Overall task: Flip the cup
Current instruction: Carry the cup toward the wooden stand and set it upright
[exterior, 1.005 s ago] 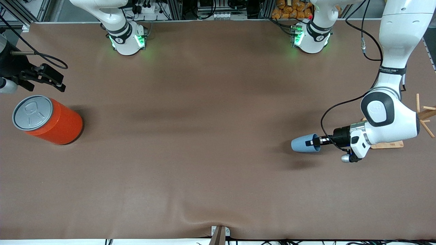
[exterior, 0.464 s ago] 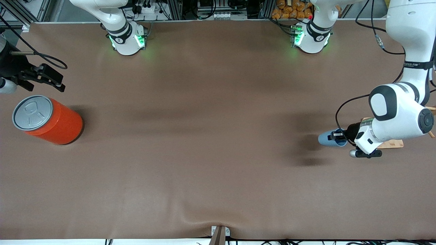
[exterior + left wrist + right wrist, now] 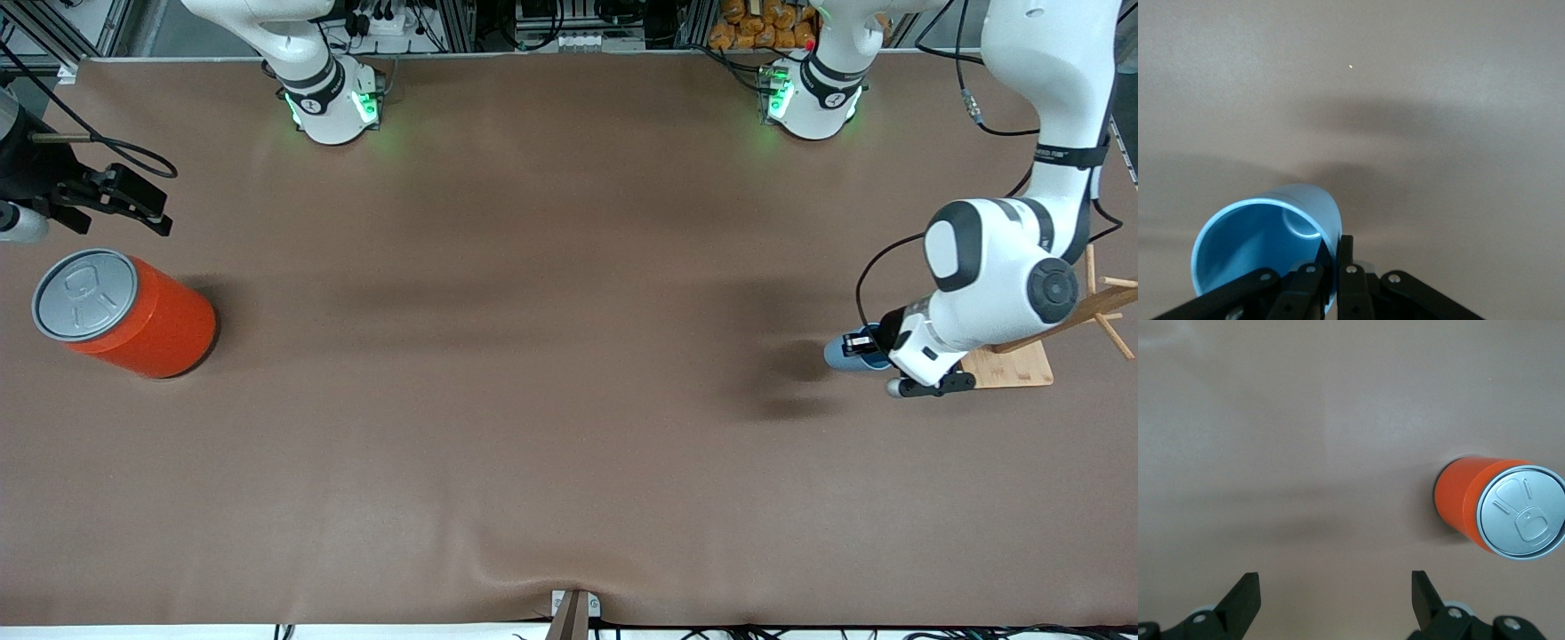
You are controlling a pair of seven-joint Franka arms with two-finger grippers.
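Left wrist view shows the left gripper clamped on the rim of the cup, one finger inside the blue hollow and one outside, with the cup tilted in the air over the table. From the front, the cup hangs just beside the wooden stand. The right gripper waits with jaws wide apart above the table near the orange can.
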